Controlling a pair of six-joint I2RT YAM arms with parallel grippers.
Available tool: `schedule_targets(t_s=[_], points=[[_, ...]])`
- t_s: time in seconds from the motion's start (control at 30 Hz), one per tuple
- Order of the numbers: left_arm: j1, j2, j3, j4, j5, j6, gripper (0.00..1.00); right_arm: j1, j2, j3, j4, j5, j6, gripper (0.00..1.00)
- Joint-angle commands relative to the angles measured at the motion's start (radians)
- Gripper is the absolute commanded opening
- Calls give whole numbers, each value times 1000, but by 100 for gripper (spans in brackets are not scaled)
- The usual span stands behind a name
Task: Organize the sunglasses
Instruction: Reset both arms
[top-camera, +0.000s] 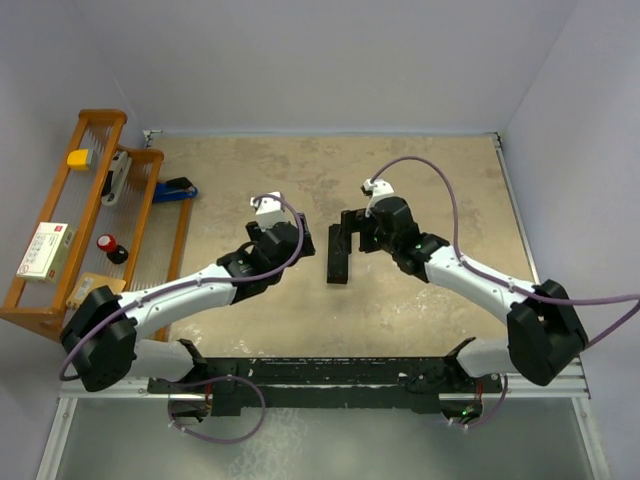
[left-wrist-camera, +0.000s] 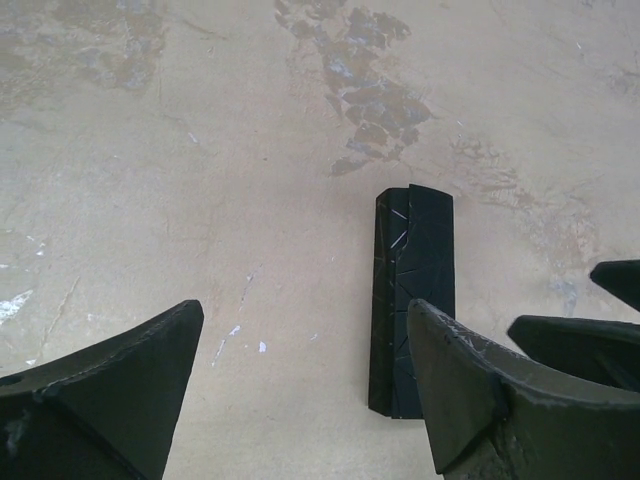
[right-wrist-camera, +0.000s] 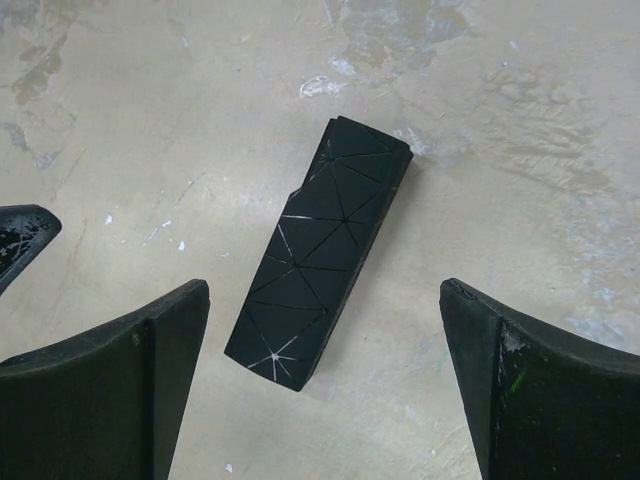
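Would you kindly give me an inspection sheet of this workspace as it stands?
Surface: tan table, mottled and scuffed.
Job's things: sunglasses, nothing seen.
Clutter: black case flat at centre; blue item by the rack.
Tools: left tool open, empty, case beside it; right tool open, case between its fingers, untouched.
Cables: purple cables loop over each arm, off the case.
Surroundings: wooden rack at left holding small items; pale walls.

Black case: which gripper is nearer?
Right. The right gripper hangs open over the black case, which shows centred between its fingers; the left gripper, also open, has it beside one finger.
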Motion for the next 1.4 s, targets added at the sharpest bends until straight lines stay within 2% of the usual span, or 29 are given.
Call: schedule_targets(t_s=[0.0, 0.1, 0.17, 0.3, 0.8, 1.37], points=[[-1, -39, -4, -23, -48, -20, 83, 7, -74, 10, -26, 70, -21, 99], [-1, -62, -26, 12, -21, -1, 85, 7, -101, 2, -45, 87, -30, 99], [-1, -80, -39, 37, 5, 14, 97, 7, -115, -3, -57, 100, -33, 99], [-1, -97, -38, 23, -3, 3, 99, 7, -157, -25, -55, 107, -45, 99], [-1, -58, 34, -92, -30, 25, 99, 6, -247, -76, -79, 172, -6, 99], [-5, -81, 23, -56, -23, 69, 99, 7, -234, -87, -74, 173, 4, 99]])
